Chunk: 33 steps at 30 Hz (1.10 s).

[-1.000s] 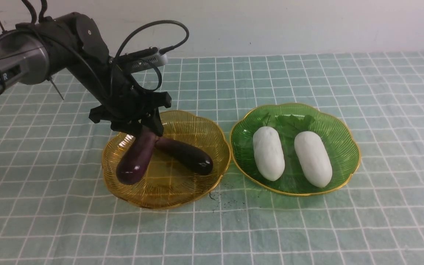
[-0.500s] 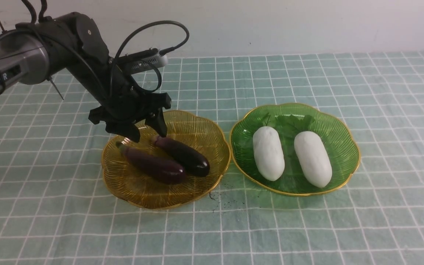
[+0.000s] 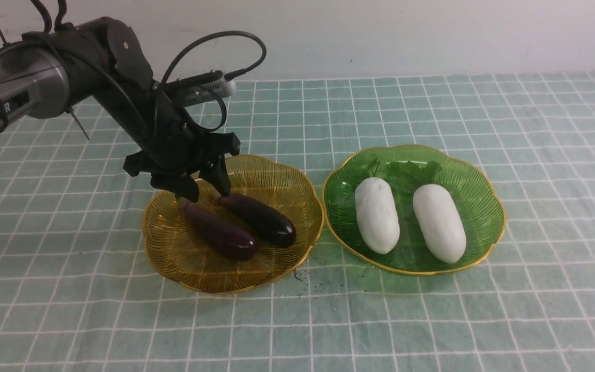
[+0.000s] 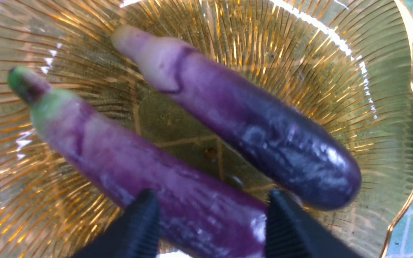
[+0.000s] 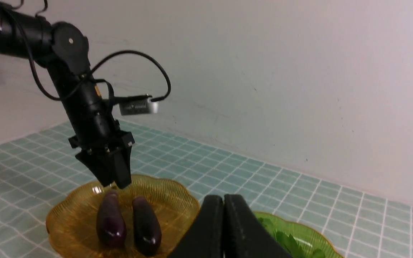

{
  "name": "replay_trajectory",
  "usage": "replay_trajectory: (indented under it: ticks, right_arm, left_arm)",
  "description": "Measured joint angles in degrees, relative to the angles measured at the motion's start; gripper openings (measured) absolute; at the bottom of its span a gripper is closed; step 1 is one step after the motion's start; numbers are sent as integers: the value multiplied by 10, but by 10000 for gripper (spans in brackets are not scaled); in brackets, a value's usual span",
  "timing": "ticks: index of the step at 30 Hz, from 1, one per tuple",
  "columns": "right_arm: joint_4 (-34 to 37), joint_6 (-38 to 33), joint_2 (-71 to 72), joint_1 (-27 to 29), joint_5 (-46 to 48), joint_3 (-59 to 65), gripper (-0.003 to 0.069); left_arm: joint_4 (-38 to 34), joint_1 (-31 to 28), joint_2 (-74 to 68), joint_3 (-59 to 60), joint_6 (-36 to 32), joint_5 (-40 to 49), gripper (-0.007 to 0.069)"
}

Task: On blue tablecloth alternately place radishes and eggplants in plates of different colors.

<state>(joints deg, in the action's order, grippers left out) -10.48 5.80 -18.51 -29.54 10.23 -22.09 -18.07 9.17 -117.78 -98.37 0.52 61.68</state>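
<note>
Two dark eggplants lie side by side in the amber plate (image 3: pixel 282 258): the near-left one (image 3: pixel 220 233) and the far-right one (image 3: pixel 262 219). My left gripper (image 3: pixel 207 192) is open just above their stem ends, holding nothing. In the left wrist view its fingertips (image 4: pixel 145 215) straddle the left eggplant (image 4: pixel 120 157); the other eggplant (image 4: pixel 264 132) lies beside it. Two white radishes (image 3: pixel 376 214) (image 3: pixel 439 222) lie in the green plate (image 3: pixel 483 191). My right gripper (image 5: pixel 223 200) is shut and empty, raised above the blue tablecloth (image 3: pixel 432 320); it is out of the front view.
The two plates stand side by side in the middle of the cloth, nearly touching. The left arm (image 3: pixel 60 77) reaches in from the left. A white wall (image 3: pixel 380 36) runs along the back edge. Small dark specks (image 3: pixel 308 279) lie on the cloth in front of the plates.
My left gripper opened and let go of the eggplant it held tilted. That eggplant dropped flat into the amber plate beside the other one. The gripper has stayed at about the same height.
</note>
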Motion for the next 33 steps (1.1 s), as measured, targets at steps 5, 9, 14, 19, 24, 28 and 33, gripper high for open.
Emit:
replay_trajectory:
  ticks: [5,9,14,19,24,28,33]
  right_arm:
    - [-2,2,0,0,-8,2,-15]
    - [-2,2,0,0,-8,4,-15]
    - [-2,2,0,0,-8,4,-15]
    - [-2,2,0,0,-8,4,-15]
    - [-2,2,0,0,-8,5,-15]
    - [-2,2,1,0,-10,13,-15]
    - [13,2,45,12,-20,73,-15]
  left_arm:
    - [2,0,13,-1,-32,18,48]
    - [2,0,47,-2,-54,20,1]
    - [2,0,98,-2,-70,35,-8]
    - [2,0,161,-2,-73,78,-8]
    - [2,0,191,-3,-73,91,-8]
    - [2,0,193,-3,-73,91,-8]
    - [2,0,193,-3,-73,91,-8]
